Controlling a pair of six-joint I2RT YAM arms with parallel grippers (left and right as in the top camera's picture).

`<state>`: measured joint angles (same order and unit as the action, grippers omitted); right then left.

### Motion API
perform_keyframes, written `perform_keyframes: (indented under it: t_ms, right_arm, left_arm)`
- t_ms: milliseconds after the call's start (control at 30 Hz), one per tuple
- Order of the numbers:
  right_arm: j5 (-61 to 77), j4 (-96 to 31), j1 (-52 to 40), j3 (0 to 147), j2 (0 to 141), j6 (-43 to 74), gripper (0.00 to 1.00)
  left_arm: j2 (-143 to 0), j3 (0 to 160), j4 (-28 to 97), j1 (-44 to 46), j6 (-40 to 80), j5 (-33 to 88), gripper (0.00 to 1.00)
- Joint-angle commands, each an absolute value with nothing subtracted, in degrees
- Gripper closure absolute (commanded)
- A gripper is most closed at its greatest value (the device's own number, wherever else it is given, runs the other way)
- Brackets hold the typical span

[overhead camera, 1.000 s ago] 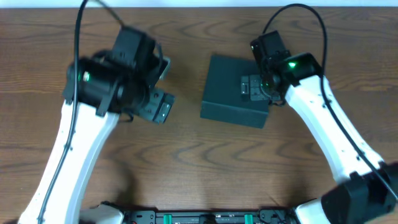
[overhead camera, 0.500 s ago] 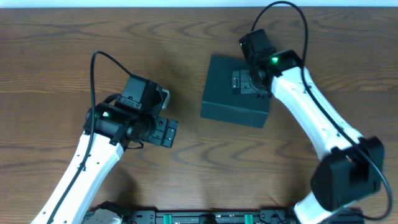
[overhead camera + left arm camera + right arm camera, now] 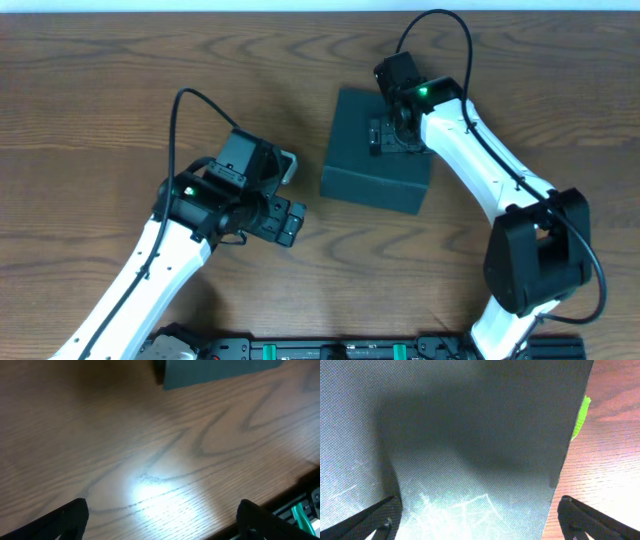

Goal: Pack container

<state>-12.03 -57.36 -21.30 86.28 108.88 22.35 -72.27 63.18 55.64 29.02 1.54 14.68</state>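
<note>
The container (image 3: 365,165), a dark matte square box, lies on the wooden table right of centre with its lid flat. My right gripper (image 3: 380,137) hovers over the back part of the lid, jaws open. In the right wrist view the textured lid (image 3: 470,435) fills most of the frame, between the spread fingertips (image 3: 380,521) and past the gripper's (image 3: 480,522) middle. My left gripper (image 3: 289,222) is open above bare wood, left of the box's front corner. The left wrist view shows that corner (image 3: 215,370) at the top edge, far from the gripper (image 3: 162,519).
A bright green strip (image 3: 581,415) peeks out beside the container's right edge in the right wrist view. The table's front edge (image 3: 295,490) and the rail below it (image 3: 320,350) lie some way from my left gripper.
My left arm swung right and toward the front, closer to the container. My right gripper slid left across the lid. Both stayed open.
</note>
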Motion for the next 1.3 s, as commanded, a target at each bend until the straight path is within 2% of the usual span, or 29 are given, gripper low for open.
perform_keyframes:
  t_ms: [0,300,767,1267]
  right_arm:
    - [-13.5,-57.2,-21.8,85.4,112.6,23.6,0.01]
    - [-13.5,-57.2,-21.8,85.4,112.6,23.5,0.01]
    - [-18.2,-58.5,-22.0,85.4,112.6,21.8,0.01]
    - [-22.1,-59.7,-28.9,85.4,112.6,26.0,0.01]
  left_arm:
    - [-72.8,62.9,54.9,30.7,1.8,15.1,0.04]
    - [-74.9,59.9,54.3,32.8,1.7,14.9,0.04]
    - [-75.8,55.6,45.8,33.1,1.9,14.9,0.04]
    - [-75.8,55.6,45.5,33.1,1.9,15.1,0.04]
